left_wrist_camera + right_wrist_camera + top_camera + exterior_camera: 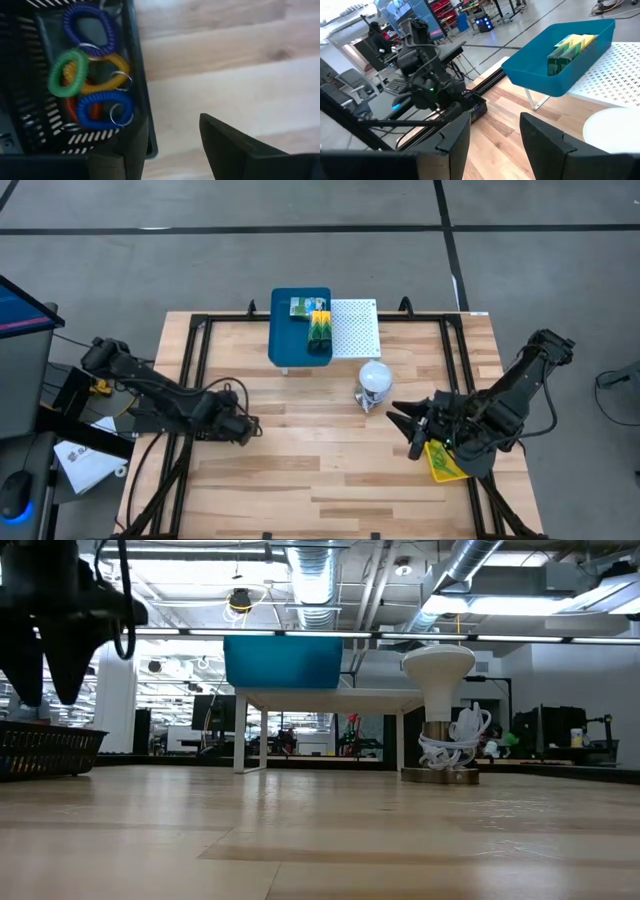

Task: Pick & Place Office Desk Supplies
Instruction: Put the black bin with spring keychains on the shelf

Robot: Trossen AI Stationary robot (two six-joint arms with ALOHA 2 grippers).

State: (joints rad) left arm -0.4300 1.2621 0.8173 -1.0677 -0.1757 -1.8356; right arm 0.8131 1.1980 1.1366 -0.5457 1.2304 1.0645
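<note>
Left gripper (172,150) fingers apart, empty; coil loops (90,75) in black basket (137,100) beside left finger. Right gripper (492,140) open.

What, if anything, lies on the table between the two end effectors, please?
In the high view, only bare wood lies between the left end effector and right end effector; the white ball-shaped lamp stands beyond that stretch.

floor: grey concrete (300,260), dark seams | ceiling: exposed silver ducts (320,580), upper centre | lighting: strip lights (480,605), upper right
</note>
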